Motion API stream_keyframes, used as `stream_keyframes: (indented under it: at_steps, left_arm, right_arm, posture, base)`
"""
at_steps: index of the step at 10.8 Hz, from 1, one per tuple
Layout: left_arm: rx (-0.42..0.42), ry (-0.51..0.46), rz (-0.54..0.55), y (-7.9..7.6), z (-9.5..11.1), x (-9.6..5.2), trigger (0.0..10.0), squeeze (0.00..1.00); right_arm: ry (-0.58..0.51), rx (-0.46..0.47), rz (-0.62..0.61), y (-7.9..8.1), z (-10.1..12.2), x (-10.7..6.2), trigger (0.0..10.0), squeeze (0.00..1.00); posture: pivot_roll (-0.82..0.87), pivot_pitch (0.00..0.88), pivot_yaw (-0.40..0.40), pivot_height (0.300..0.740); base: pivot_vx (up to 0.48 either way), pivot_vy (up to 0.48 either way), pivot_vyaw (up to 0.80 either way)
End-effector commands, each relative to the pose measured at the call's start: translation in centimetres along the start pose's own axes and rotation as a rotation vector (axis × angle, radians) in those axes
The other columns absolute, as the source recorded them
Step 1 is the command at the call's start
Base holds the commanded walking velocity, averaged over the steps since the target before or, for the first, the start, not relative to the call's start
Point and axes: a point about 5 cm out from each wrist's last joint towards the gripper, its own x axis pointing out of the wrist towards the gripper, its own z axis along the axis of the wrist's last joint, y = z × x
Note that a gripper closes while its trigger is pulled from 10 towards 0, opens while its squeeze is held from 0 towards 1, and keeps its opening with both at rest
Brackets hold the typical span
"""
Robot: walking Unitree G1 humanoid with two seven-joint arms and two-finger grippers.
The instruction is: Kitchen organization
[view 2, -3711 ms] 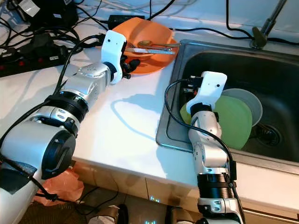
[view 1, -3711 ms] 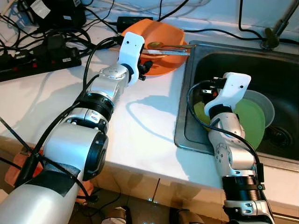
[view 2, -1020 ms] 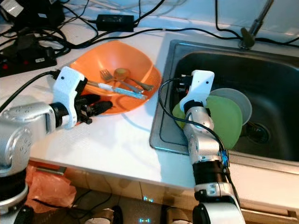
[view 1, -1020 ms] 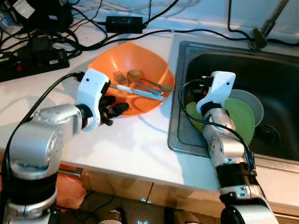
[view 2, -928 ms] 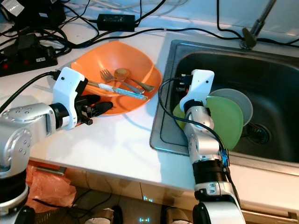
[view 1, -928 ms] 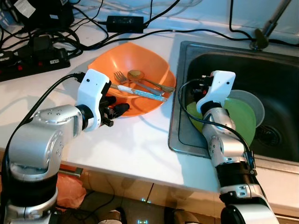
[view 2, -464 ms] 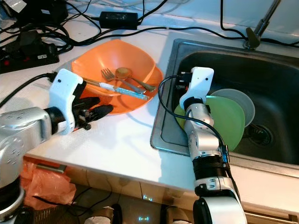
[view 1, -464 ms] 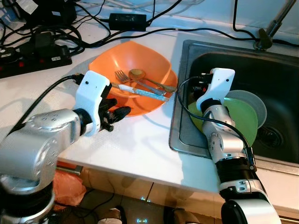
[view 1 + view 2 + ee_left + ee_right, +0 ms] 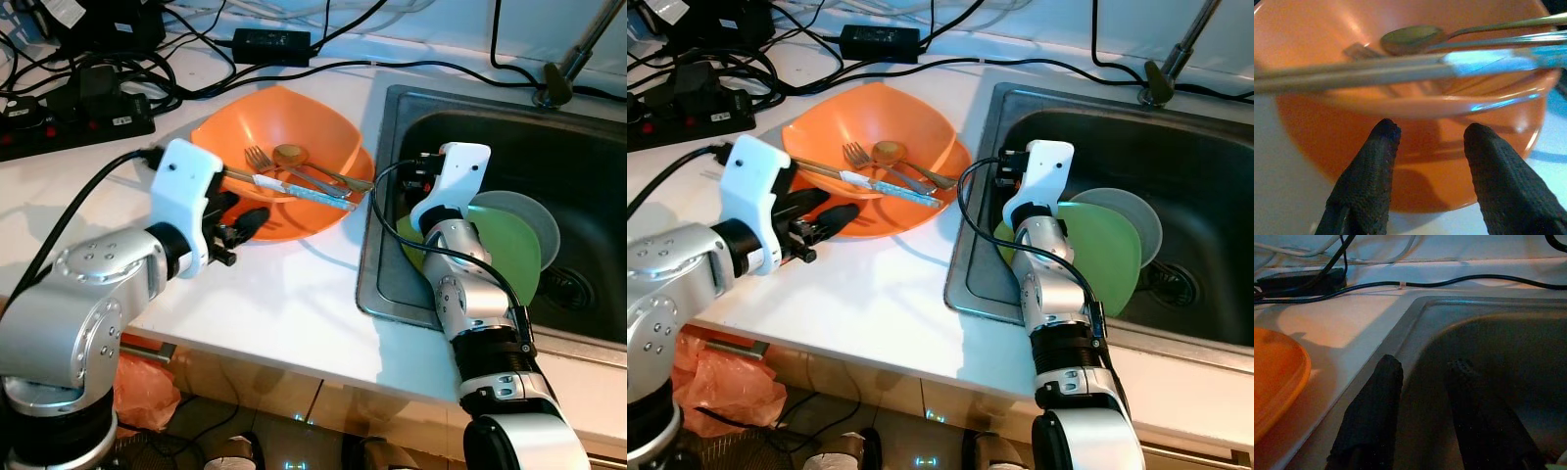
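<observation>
An orange bowl [image 9: 294, 122] sits on the white counter [image 9: 284, 294], left of the sink. Across it lie a fork [image 9: 257, 159], a spoon [image 9: 292, 155] and a pair of chopsticks in a blue-and-white wrapper [image 9: 294, 189]. My left gripper [image 9: 245, 220] is open at the bowl's near side. In the left wrist view its fingertips [image 9: 1385, 131] stand apart just below the rim [image 9: 1415, 105], with an orange plate under the bowl behind them. My right gripper [image 9: 1425, 366] is open and empty inside the sink [image 9: 588, 147], near its left wall. Behind that arm, a green plate [image 9: 514, 259] leans in the sink.
A pale bowl [image 9: 537, 211] lies behind the green plate, and the drain [image 9: 565, 284] is to its right. The faucet [image 9: 566, 67] stands at the back. A power strip [image 9: 69, 113], a black adapter [image 9: 271, 44] and several cables crowd the counter's back left.
Since the earliest frames the orange bowl has come nearer the counter's front, and my left arm has drawn back with it. Over the last second the left gripper has barely shifted; the right arm stays.
</observation>
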Motion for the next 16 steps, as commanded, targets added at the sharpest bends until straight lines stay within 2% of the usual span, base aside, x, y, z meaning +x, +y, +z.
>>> stream_keyframes:
  at_steps: [1, 3, 6, 9, 10, 12, 13, 14, 15, 16]
  left_arm:
    - [-0.007, -0.013, 0.011, 0.2, 0.0, -0.2, 10.0, 0.0]
    - [0.005, 0.024, 0.044, 1.1, -1.6, -1.2, 10.0, 0.0]
    - [-0.016, 0.002, 0.278, 4.4, -2.6, -3.3, 10.0, 0.0]
    - [-0.041, -0.087, 0.417, 6.1, -2.1, -4.9, 10.0, 0.0]
    - [0.025, -0.077, 0.619, 8.2, -3.0, -6.4, 10.0, 0.0]
    - [0.075, -0.113, 0.801, 9.8, -3.1, -7.1, 10.0, 0.0]
    - [0.103, -0.128, 0.83, 9.5, -3.0, -6.8, 10.0, 0.0]
    - [0.194, -0.162, 0.901, 9.3, -2.7, -6.3, 10.0, 0.0]
    - [0.258, -0.223, 0.953, 9.2, -1.9, -6.2, 10.0, 0.0]
    - [0.299, -0.325, 0.936, 8.5, -0.6, -5.5, 10.0, 0.0]
  right_arm:
    - [0.021, 0.017, -0.014, -0.4, -0.9, -0.3, 10.0, 0.0]
    - [0.025, 0.011, -0.008, -0.4, -0.9, -0.1, 10.0, 0.0]
    - [0.023, 0.008, 0.004, -0.3, -0.8, 0.1, 10.0, 0.0]
    - [0.022, 0.008, 0.009, -0.3, -0.9, 0.1, 10.0, 0.0]
    - [0.026, -0.001, -0.002, -0.9, -1.0, 0.1, 10.0, 0.0]
    - [0.029, -0.008, -0.013, -1.2, -1.1, 0.2, 10.0, 0.0]
    - [0.025, -0.007, -0.014, -1.2, -1.0, 0.2, 10.0, 0.0]
    - [0.022, -0.01, -0.018, -1.3, -1.0, 0.2, 10.0, 0.0]
    - [0.018, -0.013, -0.029, -1.6, -0.9, 0.2, 10.0, 0.0]
    - [0.008, -0.019, -0.051, -2.3, -0.6, 0.3, 10.0, 0.0]
  posture:
    - [0.2, 0.18, -0.037, 0.74]
    - [0.19, 0.18, -0.049, 0.74]
    - [0.2, 0.175, -0.062, 0.74]
    - [0.2, 0.171, -0.067, 0.74]
    - [0.2, 0.166, -0.075, 0.74]
    - [0.19, 0.158, -0.075, 0.74]
    - [0.19, 0.158, -0.075, 0.74]
    - [0.19, 0.158, -0.075, 0.74]
    - [0.18, 0.152, -0.072, 0.74]
    - [0.18, 0.152, -0.072, 0.74]
  base:
    - [0.0, 0.0, 0.0]
    - [0.0, 0.0, 0.0]
    - [0.0, 0.0, 0.0]
    - [0.0, 0.0, 0.0]
    - [0.0, 0.0, 0.0]
    - [0.0, 0.0, 0.0]
    - [0.0, 0.0, 0.0]
    - [0.0, 0.0, 0.0]
    - [0.0, 0.0, 0.0]
    - [0.0, 0.0, 0.0]
